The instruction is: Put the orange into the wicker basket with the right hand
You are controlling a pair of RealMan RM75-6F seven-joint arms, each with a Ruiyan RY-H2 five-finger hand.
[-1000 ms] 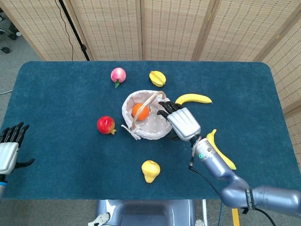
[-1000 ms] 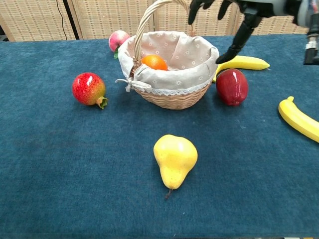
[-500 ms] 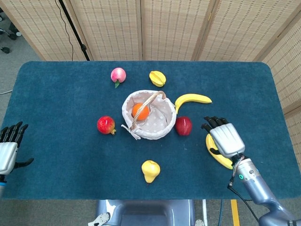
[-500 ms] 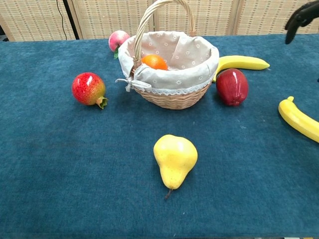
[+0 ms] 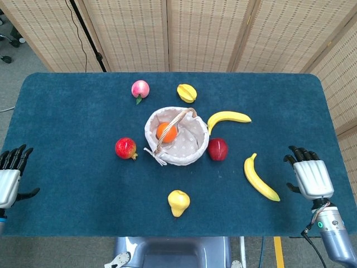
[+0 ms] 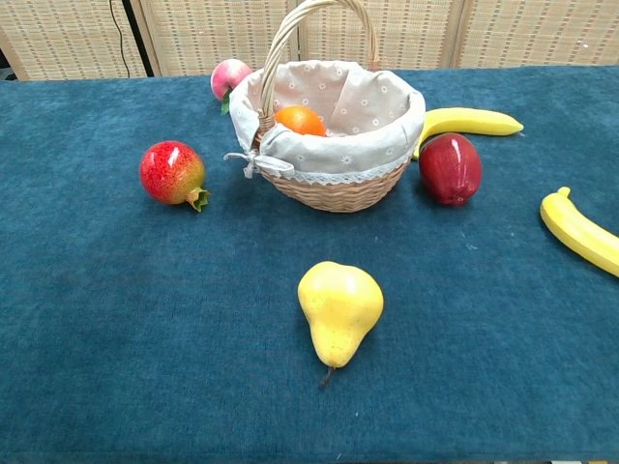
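The orange (image 5: 166,132) (image 6: 300,120) lies inside the cloth-lined wicker basket (image 5: 195,148) (image 6: 338,188) at the table's middle, partly under the handle. My right hand (image 5: 308,175) hovers at the table's right edge, far from the basket, fingers spread and holding nothing. At the left edge my left hand (image 5: 11,180) is likewise spread and empty. Neither hand shows in the chest view.
Around the basket lie a pomegranate (image 5: 126,148), a peach (image 5: 140,88), a starfruit (image 5: 187,92), a red apple (image 5: 217,149), a pear (image 5: 178,201) and two bananas (image 5: 228,117) (image 5: 260,178). The nearer banana lies just left of my right hand.
My right hand has drawn back from beside the basket to the table's right edge, uncovering the red apple and the banana. The orange stays in the basket. My left hand has not moved.
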